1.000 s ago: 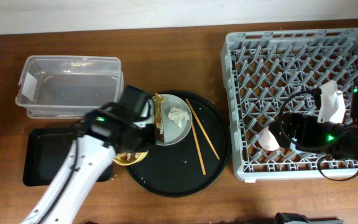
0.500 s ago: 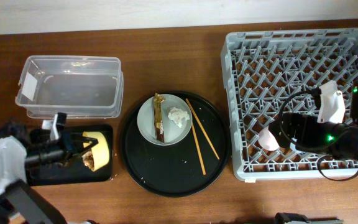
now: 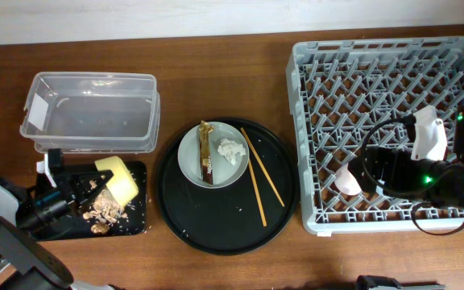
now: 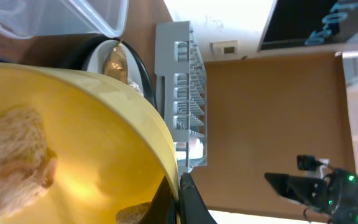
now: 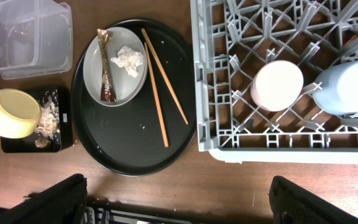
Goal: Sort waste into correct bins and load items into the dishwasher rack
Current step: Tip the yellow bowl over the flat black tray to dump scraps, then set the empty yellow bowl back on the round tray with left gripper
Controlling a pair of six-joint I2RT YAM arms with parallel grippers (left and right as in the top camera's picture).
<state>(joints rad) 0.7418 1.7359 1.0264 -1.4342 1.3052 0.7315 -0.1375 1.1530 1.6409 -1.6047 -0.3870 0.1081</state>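
Two chopsticks (image 3: 263, 169) inside round tray (image 3: 216, 227), beside plate (image 3: 190, 153)

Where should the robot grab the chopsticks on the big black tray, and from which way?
Probably the upper half of the chopsticks, where the two lie nearest each other, coming straight down from above with jaws set across them. They lie flat on the round black tray and spread apart toward their lower ends, so a sideways approach looks poor. Mind the grey plate close beside them.
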